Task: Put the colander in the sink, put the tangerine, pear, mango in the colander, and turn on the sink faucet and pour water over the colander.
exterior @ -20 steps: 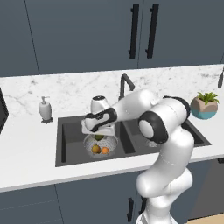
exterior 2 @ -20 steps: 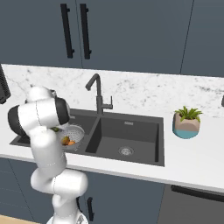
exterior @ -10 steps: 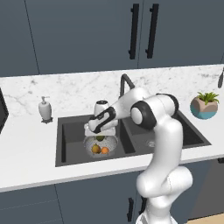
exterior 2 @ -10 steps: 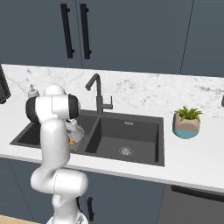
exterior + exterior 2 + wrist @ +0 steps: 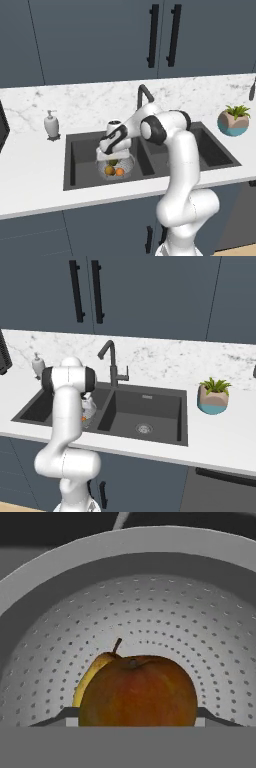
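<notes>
our gripper [image 5: 111, 156] grasping the mango [image 5: 138, 691] just above the colander [image 5: 116, 167] in the sink's [image 5: 80, 150] left basin, pear [image 5: 91, 676] beside

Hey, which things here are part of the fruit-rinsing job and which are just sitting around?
Job: colander in the sink's left basin; pear and mango inside it, tangerine too; sink faucet, no water running; gripper above the colander.

Lying about: white soap dispenser, potted plant, both on the counter.
</notes>
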